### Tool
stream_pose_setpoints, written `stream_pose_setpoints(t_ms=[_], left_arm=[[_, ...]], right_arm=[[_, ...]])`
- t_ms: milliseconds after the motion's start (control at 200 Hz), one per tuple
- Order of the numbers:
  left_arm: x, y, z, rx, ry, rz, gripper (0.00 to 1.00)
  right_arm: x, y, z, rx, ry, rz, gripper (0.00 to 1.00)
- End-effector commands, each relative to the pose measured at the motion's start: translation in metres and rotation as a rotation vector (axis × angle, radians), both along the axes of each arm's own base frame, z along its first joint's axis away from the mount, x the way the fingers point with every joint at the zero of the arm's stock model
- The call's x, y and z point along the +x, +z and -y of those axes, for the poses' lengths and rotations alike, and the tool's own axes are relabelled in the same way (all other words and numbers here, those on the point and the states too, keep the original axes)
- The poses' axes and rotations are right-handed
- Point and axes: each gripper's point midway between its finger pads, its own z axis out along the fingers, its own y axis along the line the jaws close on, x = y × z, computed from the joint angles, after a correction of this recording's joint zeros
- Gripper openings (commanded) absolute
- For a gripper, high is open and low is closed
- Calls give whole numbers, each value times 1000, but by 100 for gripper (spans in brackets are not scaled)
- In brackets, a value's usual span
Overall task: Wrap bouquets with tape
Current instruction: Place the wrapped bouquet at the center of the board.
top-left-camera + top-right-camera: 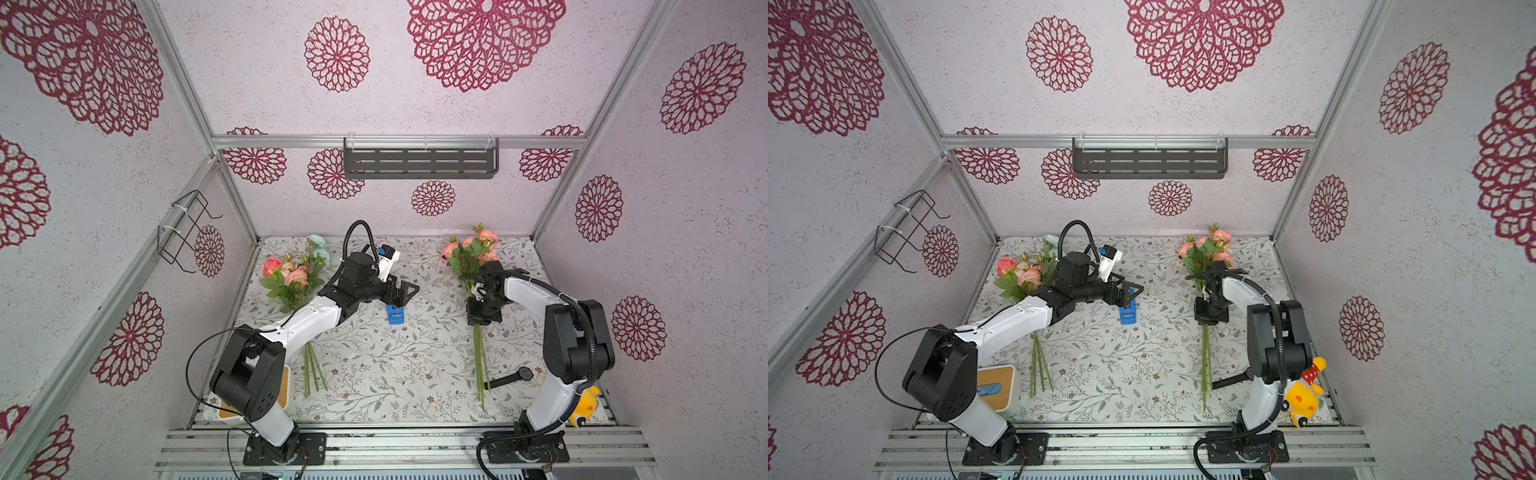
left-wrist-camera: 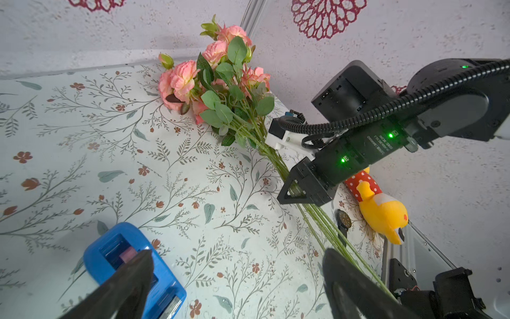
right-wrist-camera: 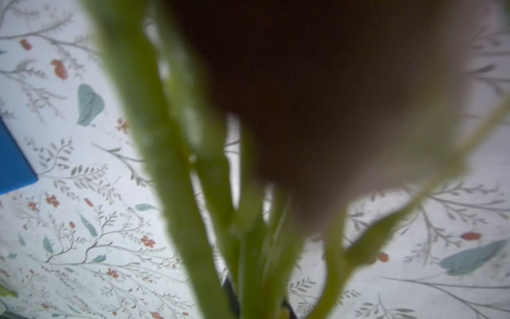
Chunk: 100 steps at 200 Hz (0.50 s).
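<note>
Right gripper (image 1: 483, 316) is clamping a bouquet's stems while the left gripper (image 1: 402, 294) is hanging open by the tape (image 1: 395, 316).

The right gripper is closing tight around the green stems of the peach bouquet (image 1: 470, 254), partway along them; its blooms are pointing to the back wall and its stem ends are reaching past a black wristwatch (image 1: 515, 376) near a yellow plush toy (image 1: 586, 409). The left gripper's jaws are standing wide apart and holding nothing, right over the far end of the blue tape dispenser; whether a fingertip (image 2: 143, 258) is touching it I cannot tell. The tape is sitting mid-tabletop (image 1: 374, 374), between the two bunches. The blue-bloom bouquet (image 1: 291, 274) is lying untouched at the left side, with the left arm crossing above its stems.
</note>
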Motion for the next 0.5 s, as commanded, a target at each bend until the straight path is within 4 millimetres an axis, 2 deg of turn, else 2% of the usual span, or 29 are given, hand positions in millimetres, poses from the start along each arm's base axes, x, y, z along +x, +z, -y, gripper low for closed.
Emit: stream_pose_setpoints(t_ms=[0,235,325,365,425,495], left_arm=[[0,2,-4,25,11,23,98],[1,-4,-7,45,24,12,98],[1,-5,-8,50,34,13,98],[1,-4,-9,52,33,18,98],[1,-4,-9,58,34,19,98],[2,-4,-11,69,44,24,98]], right_arm=[[3,6,27,-83,-11,-8,0],[3,-13,45,-137,-10,-48,0],[4,-15,47,-130,-11,-44,0],[4,-15,46,-128,-9,-44,5],[5,-14,45,-121,-5,-31,18],[5,-13,44,-115,-4,-19,23]])
